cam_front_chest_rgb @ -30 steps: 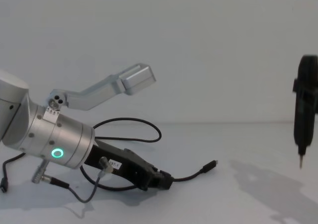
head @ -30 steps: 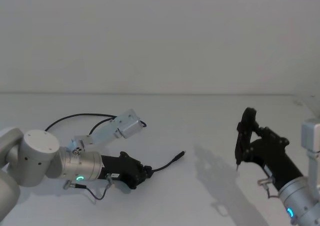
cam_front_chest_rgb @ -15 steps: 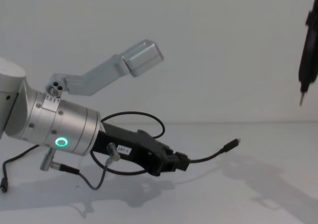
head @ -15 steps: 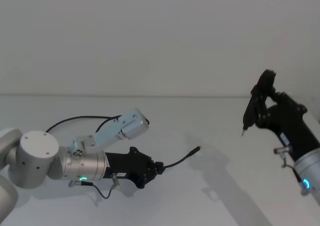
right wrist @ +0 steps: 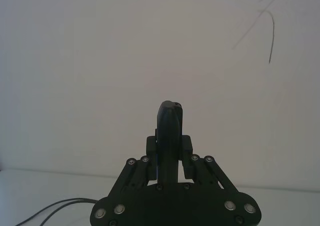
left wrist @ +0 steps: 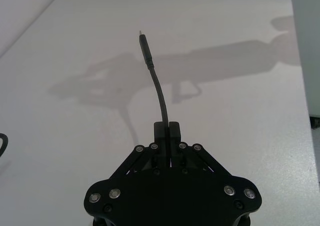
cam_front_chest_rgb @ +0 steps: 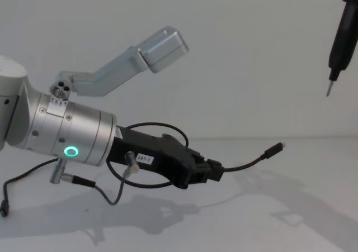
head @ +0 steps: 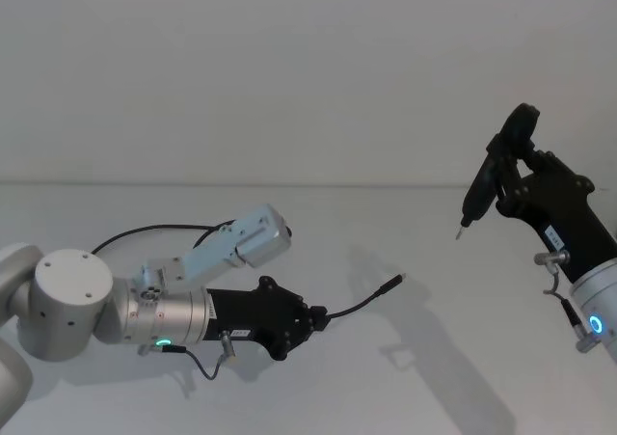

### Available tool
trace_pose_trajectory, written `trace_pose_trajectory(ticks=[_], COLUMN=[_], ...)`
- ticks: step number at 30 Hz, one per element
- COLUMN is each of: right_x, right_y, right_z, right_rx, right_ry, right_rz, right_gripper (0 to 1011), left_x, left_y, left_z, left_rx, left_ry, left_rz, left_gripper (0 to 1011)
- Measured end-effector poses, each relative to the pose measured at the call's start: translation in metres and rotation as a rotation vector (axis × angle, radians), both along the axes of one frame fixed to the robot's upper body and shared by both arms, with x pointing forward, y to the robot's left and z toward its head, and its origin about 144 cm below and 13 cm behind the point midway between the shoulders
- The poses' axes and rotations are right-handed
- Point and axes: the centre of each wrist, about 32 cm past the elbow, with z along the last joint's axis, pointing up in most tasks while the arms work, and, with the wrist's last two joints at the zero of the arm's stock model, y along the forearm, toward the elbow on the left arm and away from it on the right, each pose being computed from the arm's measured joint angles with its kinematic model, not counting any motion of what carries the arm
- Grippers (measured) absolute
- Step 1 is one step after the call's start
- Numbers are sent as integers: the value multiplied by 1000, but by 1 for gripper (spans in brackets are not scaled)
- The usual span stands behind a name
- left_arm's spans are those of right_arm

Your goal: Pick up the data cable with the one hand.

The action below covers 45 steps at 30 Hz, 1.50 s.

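Observation:
The data cable (head: 362,300) is a thin black cord, and its plug (head: 390,284) hangs free above the white table. My left gripper (head: 313,316) is shut on it a short way behind the plug. In the chest view the left gripper (cam_front_chest_rgb: 215,170) is raised off the table, with the cable (cam_front_chest_rgb: 246,163) arching out to the plug (cam_front_chest_rgb: 274,148). The left wrist view has the cable (left wrist: 159,93) rising from between the closed fingertips (left wrist: 173,129). The cable's remaining length (head: 145,231) loops back behind the arm. My right gripper (head: 508,179) is held high at the right, shut on a black pen-shaped tool (cam_front_chest_rgb: 337,39).
A short grey wire (cam_front_chest_rgb: 95,188) dangles from the left wrist's connector. A silver camera bracket (cam_front_chest_rgb: 162,48) sticks up from the left arm. The white table (head: 434,377) lies under both arms, with a plain wall behind.
My left gripper has risen and moved right with the cable, lifting the plug off the table. The right arm has climbed higher with the pen tool.

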Motion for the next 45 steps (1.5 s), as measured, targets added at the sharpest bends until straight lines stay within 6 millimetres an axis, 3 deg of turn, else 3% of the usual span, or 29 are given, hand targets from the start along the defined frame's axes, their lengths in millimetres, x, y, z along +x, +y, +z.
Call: trace_pose_trajectory(ticks=[45], right_x=[20], right_y=[15], right_z=[-14], right_rx=[78], right_ry=[132], right_rz=[76], right_gripper=[279], left_x=[-2], left_y=[-1], left_z=[3], left_rx=[-14], left_ry=[-21], left_rz=[-20], left_gripper=[50])
